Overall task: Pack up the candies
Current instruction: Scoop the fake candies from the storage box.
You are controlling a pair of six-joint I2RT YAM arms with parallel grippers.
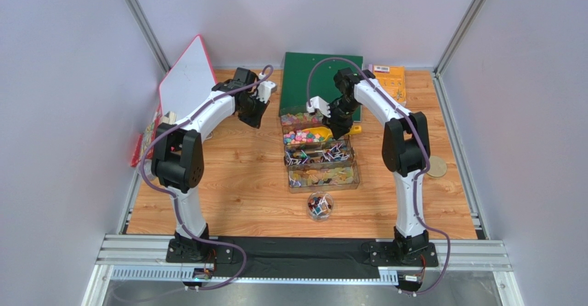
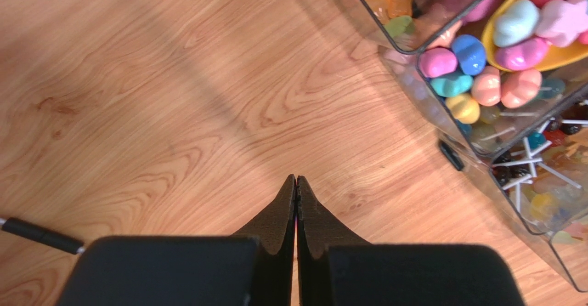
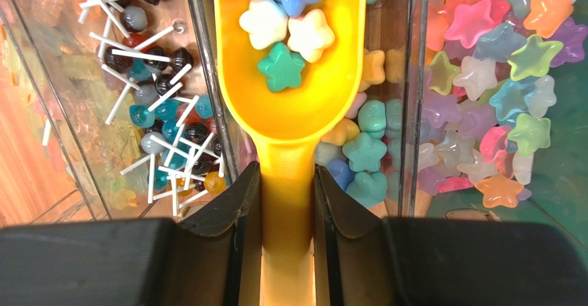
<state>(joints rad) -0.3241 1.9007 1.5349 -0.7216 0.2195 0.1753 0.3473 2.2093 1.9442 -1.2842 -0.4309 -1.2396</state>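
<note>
The right gripper meets a yellow scoop among the candies in a clear bin.

A light wood-grain tabletop lies under the left gripper. Pale grey walls rise beyond it and on both sides, joined by aluminium corner posts.
</note>
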